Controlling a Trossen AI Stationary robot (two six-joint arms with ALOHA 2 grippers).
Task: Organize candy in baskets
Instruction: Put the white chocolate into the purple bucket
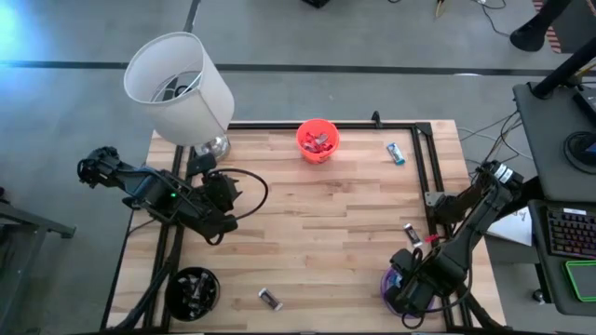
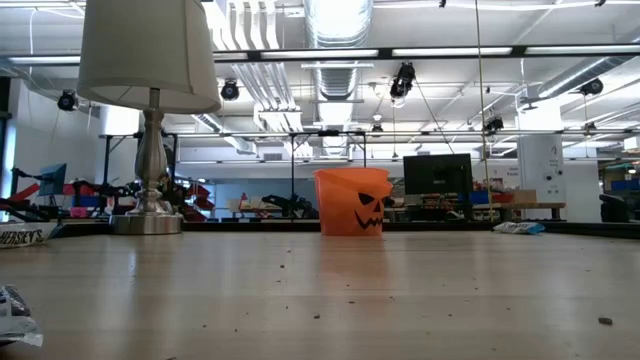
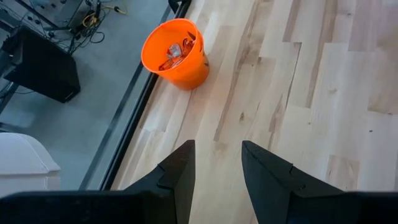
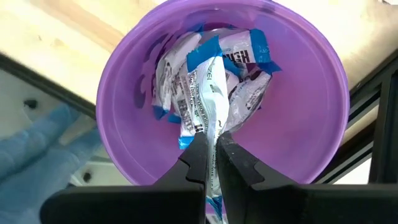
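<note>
Hovering over the purple basket [image 4: 221, 93] at the table's near right corner, the right gripper [image 4: 211, 163] pinches a blue-and-white candy [image 4: 208, 93] by one end of its wrapper, fingers pressed together on the thin film. The candy hangs into the basket mouth, above other blue and white pieces already inside. It looks light and crinkly (a slippery foil, I judge), so the flat crimped end is the sound place to grip; the filled middle would likely squirt out. The left gripper [image 3: 214, 171] waits with fingers spread over the table's left side, facing the orange basket [image 1: 317, 140], which holds red pieces. The black basket [image 1: 193, 290] sits at the near left corner. Loose candies remain: a blue one [image 1: 397, 153] near the far right corner, a dark one [image 1: 270, 298] near the front edge, and another [image 1: 412, 234] just beyond the purple basket.
</note>
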